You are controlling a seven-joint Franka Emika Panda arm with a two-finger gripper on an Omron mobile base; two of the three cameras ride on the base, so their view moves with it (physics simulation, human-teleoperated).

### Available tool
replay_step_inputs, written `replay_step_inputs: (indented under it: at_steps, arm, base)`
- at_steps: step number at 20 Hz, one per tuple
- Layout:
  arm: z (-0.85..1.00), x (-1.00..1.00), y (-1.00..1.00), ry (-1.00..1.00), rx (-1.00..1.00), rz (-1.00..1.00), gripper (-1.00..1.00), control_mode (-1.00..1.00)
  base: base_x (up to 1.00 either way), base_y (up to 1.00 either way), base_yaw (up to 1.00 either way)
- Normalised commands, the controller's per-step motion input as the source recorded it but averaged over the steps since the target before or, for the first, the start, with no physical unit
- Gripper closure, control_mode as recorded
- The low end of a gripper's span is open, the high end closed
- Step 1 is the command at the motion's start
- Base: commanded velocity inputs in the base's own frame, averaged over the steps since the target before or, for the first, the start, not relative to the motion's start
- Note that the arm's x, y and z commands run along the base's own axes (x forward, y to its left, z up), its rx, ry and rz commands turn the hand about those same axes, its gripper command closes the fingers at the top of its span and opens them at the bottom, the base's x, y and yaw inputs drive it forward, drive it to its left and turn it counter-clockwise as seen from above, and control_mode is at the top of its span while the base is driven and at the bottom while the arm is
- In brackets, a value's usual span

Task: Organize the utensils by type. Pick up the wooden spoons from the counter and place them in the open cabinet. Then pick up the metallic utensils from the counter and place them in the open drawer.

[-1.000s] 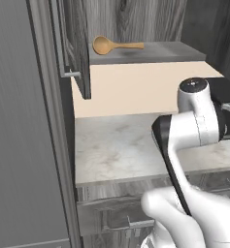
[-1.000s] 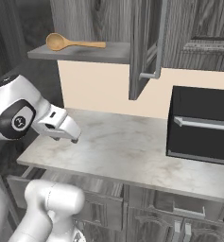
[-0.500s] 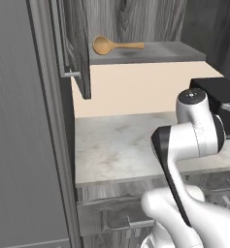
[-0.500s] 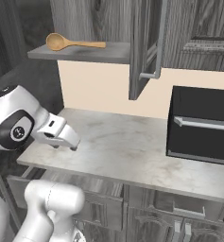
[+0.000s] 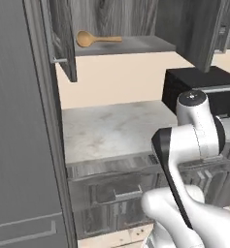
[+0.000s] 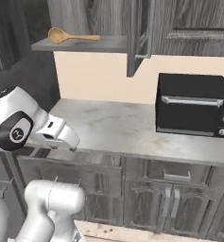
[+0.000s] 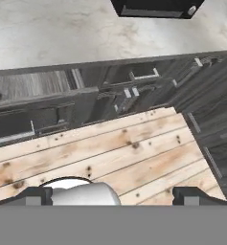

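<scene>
- Wooden spoon (image 5: 98, 38): we count one, lying on the dark grey shelf (image 5: 136, 46) of the open cabinet (image 6: 137, 28), so that part looks at least begun.
- We see no utensils on the counter (image 5: 111, 131); a black toaster oven (image 6: 191, 106) stands there.
- Drawer (image 7: 36, 86): it stands open below the counter edge; we cannot make out anything metallic inside.
- Our gripper (image 7: 112, 195) hangs spread wide and empty over the wooden floor (image 7: 110, 148).

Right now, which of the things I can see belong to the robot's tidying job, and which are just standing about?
Part of the job:
wooden spoon on the cabinet shelf
counter
drawer
gripper, open, holding nothing

Just standing about:
black oven
wooden floor
</scene>
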Motion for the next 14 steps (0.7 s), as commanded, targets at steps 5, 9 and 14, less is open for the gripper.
replay_step_inputs:
  at_steps: [5,9,14]
  arm:
    - [0.00,0.00,0.00,0.00,0.00,0.00,-1.00,1.00]
    - [0.00,0.00,0.00,0.00,0.00,0.00,-1.00,1.00]
    - [0.00,0.00,0.00,0.00,0.00,0.00,-1.00,1.00]
  base:
    - [-0.22,0.01,-0.84]
    - [0.01,0.01,-1.00]
    - [0.06,0.00,-0.99]
